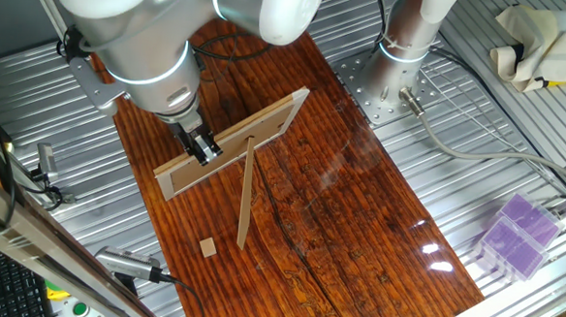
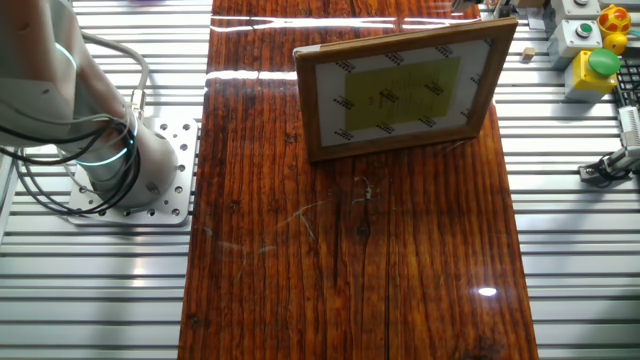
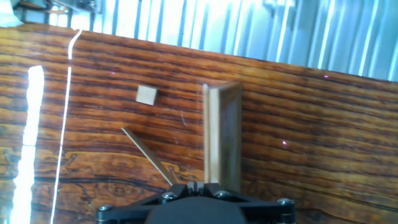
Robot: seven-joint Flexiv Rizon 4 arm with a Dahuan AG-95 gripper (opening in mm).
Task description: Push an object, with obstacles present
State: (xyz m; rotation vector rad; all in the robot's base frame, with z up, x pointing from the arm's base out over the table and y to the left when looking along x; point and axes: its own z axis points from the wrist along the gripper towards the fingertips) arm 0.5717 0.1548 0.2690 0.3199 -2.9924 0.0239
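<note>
The tiny tan cube (image 1: 207, 247) lies on the dark wood-grain board (image 1: 357, 230), near its front left corner. It also shows in the hand view (image 3: 147, 94). The picture frame stands on its long edge, and its yellowish inset face shows in the other fixed view (image 2: 400, 88). The thin strip (image 1: 246, 191) runs from the frame toward the cube and shows in the hand view (image 3: 147, 155). My gripper (image 1: 205, 151) is shut and empty, close over the frame's top edge (image 3: 221, 134). Its fingertips (image 3: 186, 185) sit at the bottom of the hand view. The cube is hidden in the other fixed view.
The arm's base (image 1: 406, 39) stands beside the board's long right edge. A purple box (image 1: 517, 234) sits on the metal table at the right. Tools (image 1: 127, 264) lie left of the board. A button box (image 2: 590, 60) stands beyond the frame.
</note>
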